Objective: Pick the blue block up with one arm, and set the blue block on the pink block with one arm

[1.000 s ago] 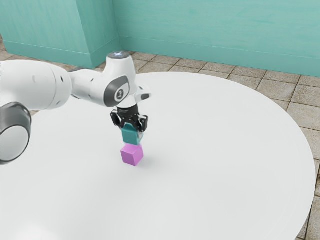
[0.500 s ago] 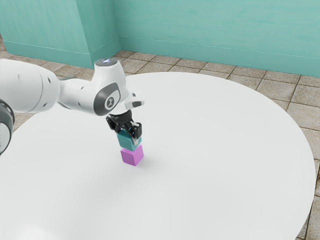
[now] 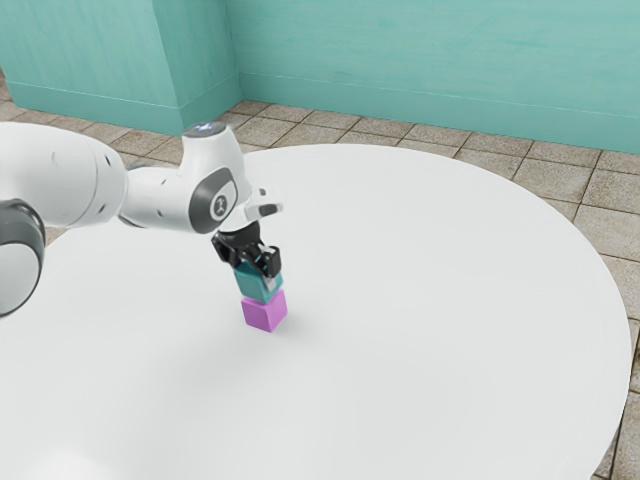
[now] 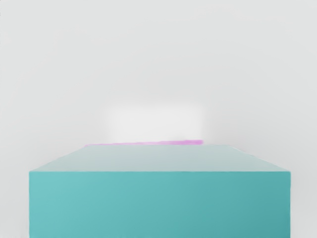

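change: over the last second the arm (image 3: 150, 195) comes down and tucks in toward the exterior view's left, bringing the blue block (image 3: 260, 284) down to the pink block (image 3: 264, 311); the gap between them closes.
blue block: it sits right on top of the pink block, faces touching as far as the exterior view shows, and roughly square to it.
pink block: it rests on the white bench (image 3: 450, 300) in the same spot as before.
fingers: the fingers (image 3: 257, 270) are closed on the blue block's upper part from two sides, keeping hold of it.
wrist view: the blue block (image 4: 158, 203) lies just under the hand, with a thin pink edge (image 4: 148, 143) peeking past its far side.
meaning: by my reading the placing is all but done; what remains is to let go and lift away.
risk: a release with any sideways drag could nudge the top block off.
writing: none on either block; a small mark on the arm's grey joint cap (image 3: 218, 205) is too small to read.
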